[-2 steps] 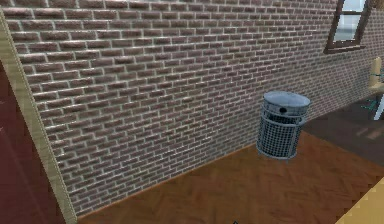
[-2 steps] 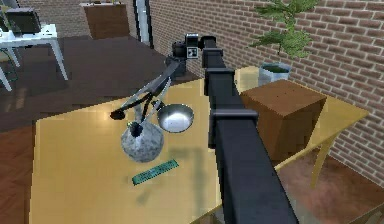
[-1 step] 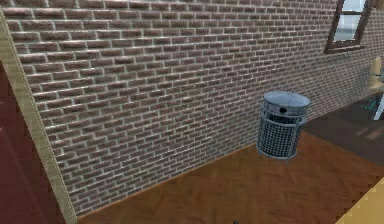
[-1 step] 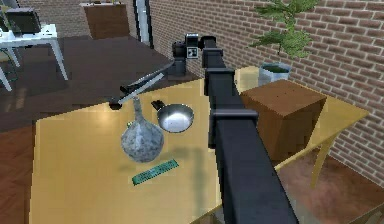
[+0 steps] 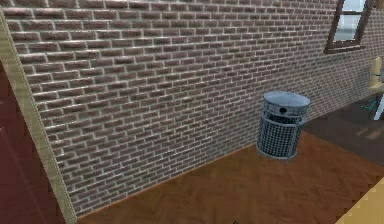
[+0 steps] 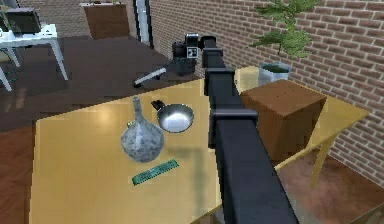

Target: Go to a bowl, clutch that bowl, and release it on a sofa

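Note:
A shiny metal bowl (image 6: 177, 118) with a dark handle-like tab sits on the yellow tabletop (image 6: 80, 160) in the arm side view. The dark arm rises from the bottom edge past the bowl's right side. At its far end, beyond the table's far edge, is the gripper (image 6: 150, 77), its thin fingers pointing left. Only dark bare floor lies behind the fingers, so the gripper holds nothing. In the picture the bowl lies below the gripper.
A blue-grey patterned vase (image 6: 141, 140) and a flat green strip (image 6: 155, 172) share the table with a brown box (image 6: 283, 115). A potted plant (image 6: 278, 40), white desk (image 6: 30, 42) and wooden cabinet (image 6: 105, 18) stand beyond. Ahead are a brick wall (image 5: 160, 90) and a mesh bin (image 5: 283, 125).

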You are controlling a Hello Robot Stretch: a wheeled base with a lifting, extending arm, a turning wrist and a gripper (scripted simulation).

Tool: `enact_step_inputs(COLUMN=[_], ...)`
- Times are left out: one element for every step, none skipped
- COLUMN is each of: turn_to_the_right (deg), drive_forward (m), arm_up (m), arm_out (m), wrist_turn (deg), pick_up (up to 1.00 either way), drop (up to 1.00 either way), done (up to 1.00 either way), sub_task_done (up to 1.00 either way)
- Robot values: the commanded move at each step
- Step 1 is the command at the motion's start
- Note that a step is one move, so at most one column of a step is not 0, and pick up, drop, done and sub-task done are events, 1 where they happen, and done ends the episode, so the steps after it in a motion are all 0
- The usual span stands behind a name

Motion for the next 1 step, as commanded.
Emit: enact_step_inputs(turn_to_the_right=[0.0], drive_forward=[0.00], arm_up=[0.00], arm_out=[0.00], wrist_turn=[33.0], pick_up=[0.00], drop=[0.00], done=[0.00], sub_task_done=[0.00])
